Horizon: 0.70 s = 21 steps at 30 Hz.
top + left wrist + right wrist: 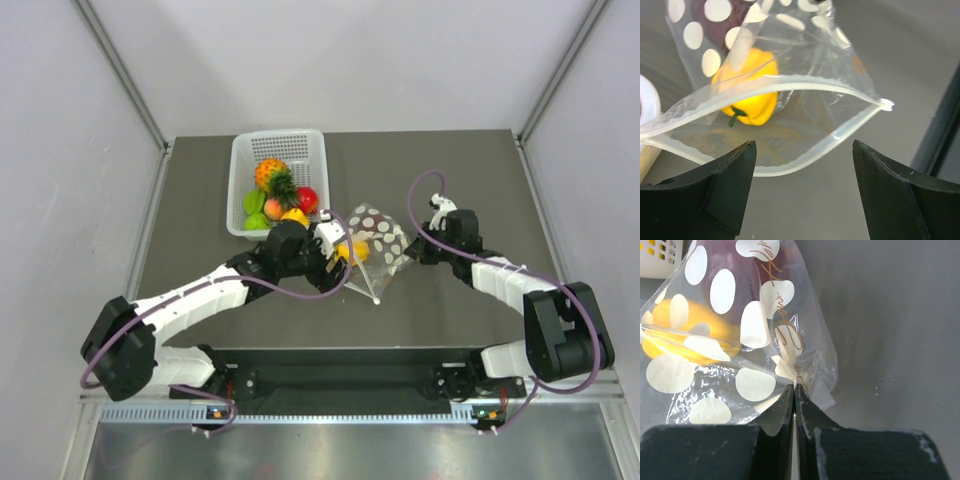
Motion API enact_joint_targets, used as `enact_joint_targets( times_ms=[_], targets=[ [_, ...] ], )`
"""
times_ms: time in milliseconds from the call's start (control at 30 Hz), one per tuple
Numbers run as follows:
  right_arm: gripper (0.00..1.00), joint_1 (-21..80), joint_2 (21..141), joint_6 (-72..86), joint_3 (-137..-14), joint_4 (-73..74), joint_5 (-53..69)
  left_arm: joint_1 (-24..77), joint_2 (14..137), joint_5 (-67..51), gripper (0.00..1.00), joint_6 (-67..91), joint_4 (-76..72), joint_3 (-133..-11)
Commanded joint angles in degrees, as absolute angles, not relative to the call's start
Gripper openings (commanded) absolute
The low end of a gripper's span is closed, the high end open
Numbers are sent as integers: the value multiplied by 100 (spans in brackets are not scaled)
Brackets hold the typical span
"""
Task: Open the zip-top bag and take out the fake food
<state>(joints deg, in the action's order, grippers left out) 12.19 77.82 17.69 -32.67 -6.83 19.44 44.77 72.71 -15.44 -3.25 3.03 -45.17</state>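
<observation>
The bag lies mid-table, with the basket at its 11 o'clock. We have it from two sides. The right gripper, at the bag's 4 o'clock, is closed tight on a crumpled fold of plastic at the sealed end. We judge this pinch is there to anchor the pouch so it cannot slide while the other arm works.

The left gripper sits at the bag's 8 o'clock, jaws apart and holding nothing, aimed straight into the mouth. The zip strip is parted and bows upward, so the mouth gapes wide, which leaves room for a finger to enter.

Inside, the pepper lies on the lower wall at 11 o'clock from the jaws, stem toward us. The maroon piece lies deeper, near the far end. The pineapple is in the basket.

Opening looks done, and the pepper seems the nearest target. The risk we see is the lower jaw catching the near rim and pushing the bag instead of entering.
</observation>
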Motion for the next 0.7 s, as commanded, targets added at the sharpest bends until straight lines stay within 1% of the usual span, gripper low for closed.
enact_joint_targets(
  times_ms=[0,133,367,500,667],
  targets=[
    [0,1116,7585,1670,-3366,-712,2013,4474,7505,-1117,82,-624,-193,-4587],
    [0,1116,7541,1644,-3375,-651,2013,4377,7891,-1335,82,-624,-605,-4614],
    [0,1116,7392,1608,-3349,-563,2013,4035,8437,-1503,78,-431,-1449,-4650],
    [0,1116,7339,1565,-3331,-519,2021,3955,8691,-1450,79,-387,-1783,-4658],
    [0,1116,7313,1564,-3331,-510,2030,3850,8982,-1801,79,-237,-2109,-4685]
  ],
)
